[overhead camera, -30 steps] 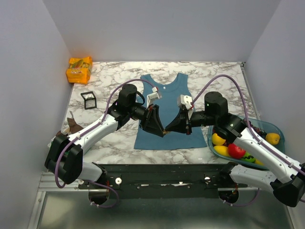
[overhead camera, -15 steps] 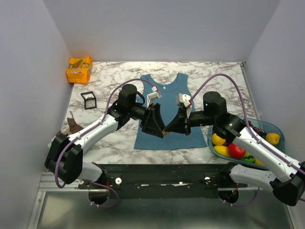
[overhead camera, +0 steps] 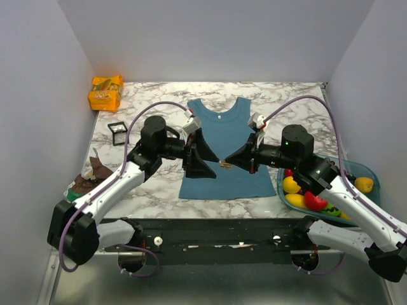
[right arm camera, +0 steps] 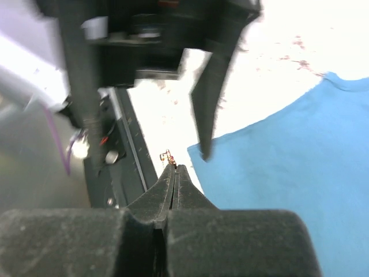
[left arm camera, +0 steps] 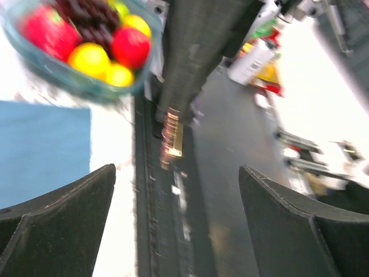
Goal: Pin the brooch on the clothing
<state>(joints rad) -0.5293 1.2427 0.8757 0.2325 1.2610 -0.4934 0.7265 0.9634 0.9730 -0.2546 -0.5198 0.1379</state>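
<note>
Arms nose to nose | right gripper [right arm camera: 175, 169] pinching brooch [right arm camera: 168, 156] at tips | left gripper [left arm camera: 176, 168] wide, facing it

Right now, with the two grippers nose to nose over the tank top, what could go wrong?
The brooch is pinched only at the very tips of the shut right gripper, so it might slip or twist out. The left gripper is open and holds nothing, so the tank top lies loose and may bunch instead of taking the pin. The grippers are close; a small error could knock them together.
</note>
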